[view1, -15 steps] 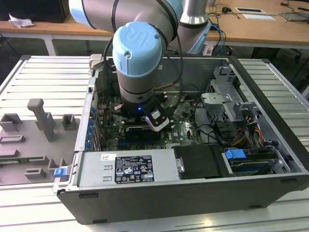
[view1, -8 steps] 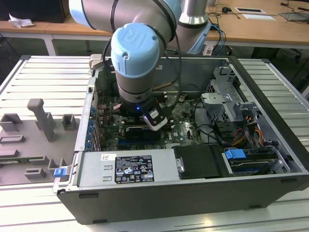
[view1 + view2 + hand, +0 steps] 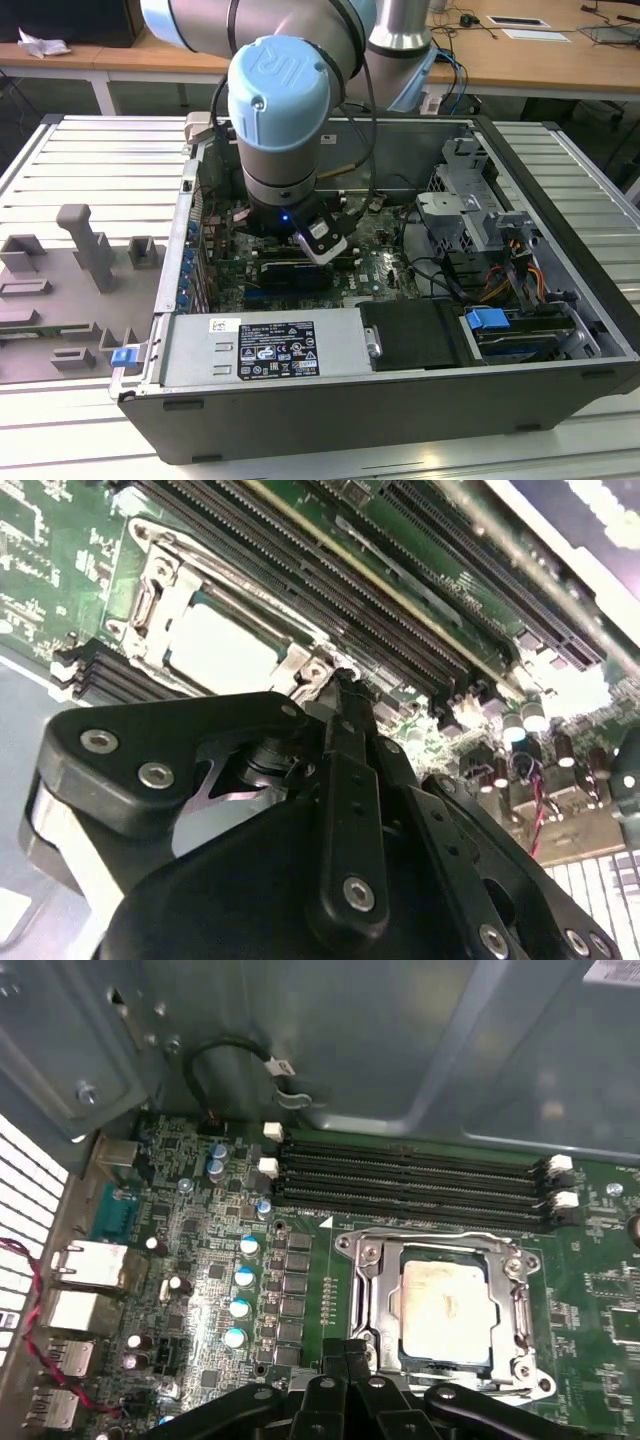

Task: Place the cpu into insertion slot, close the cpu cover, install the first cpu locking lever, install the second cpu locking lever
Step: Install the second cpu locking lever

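The cpu (image 3: 445, 1310) (image 3: 215, 645) shows its silvery-beige top and lies flat in the insertion slot on the green board. The silvery cpu cover (image 3: 372, 1295) (image 3: 165, 585) lies down around it, framing the chip. A thin metal locking lever (image 3: 430, 1237) runs along one side of the socket, and another (image 3: 524, 1300) runs along the opposite side. My gripper (image 3: 348, 1348) (image 3: 340, 680) is shut with nothing between its black fingers. Its tip hovers right at one corner of the socket frame. In the exterior view the arm's wrist (image 3: 280, 120) reaches down into the open computer case.
Several long black memory slots (image 3: 410, 1175) run beside the socket. Blue-topped capacitors (image 3: 240, 1280) and rear ports (image 3: 85, 1270) stand on its other side. The grey case wall (image 3: 400, 1040) and a black cable (image 3: 230, 1050) lie beyond. A drive cage (image 3: 470, 200) and power supply (image 3: 265, 345) crowd the case.
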`<move>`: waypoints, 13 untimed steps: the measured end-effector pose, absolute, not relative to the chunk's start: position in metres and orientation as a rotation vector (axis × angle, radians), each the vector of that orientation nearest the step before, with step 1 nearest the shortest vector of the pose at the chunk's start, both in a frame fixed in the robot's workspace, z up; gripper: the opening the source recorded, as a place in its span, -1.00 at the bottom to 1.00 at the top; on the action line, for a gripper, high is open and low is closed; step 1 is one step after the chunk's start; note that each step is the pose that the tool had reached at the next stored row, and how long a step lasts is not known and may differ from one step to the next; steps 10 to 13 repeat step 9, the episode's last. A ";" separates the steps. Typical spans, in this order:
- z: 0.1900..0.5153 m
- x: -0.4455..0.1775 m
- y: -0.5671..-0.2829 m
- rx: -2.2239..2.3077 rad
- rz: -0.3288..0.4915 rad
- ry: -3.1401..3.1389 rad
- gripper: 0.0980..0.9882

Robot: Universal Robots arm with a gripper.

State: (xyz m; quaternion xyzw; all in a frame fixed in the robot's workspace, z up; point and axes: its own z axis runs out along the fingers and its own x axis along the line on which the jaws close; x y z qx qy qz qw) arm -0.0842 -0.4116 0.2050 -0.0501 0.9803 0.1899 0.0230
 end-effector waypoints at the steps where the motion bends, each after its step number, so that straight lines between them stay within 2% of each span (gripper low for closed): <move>1: 0.207 -0.084 -0.412 -0.156 0.588 3.035 -0.98; 7: 0.224 -0.084 -0.412 -0.156 0.588 3.035 -0.98; 13: 0.224 -0.084 -0.412 -0.156 0.589 3.035 -0.98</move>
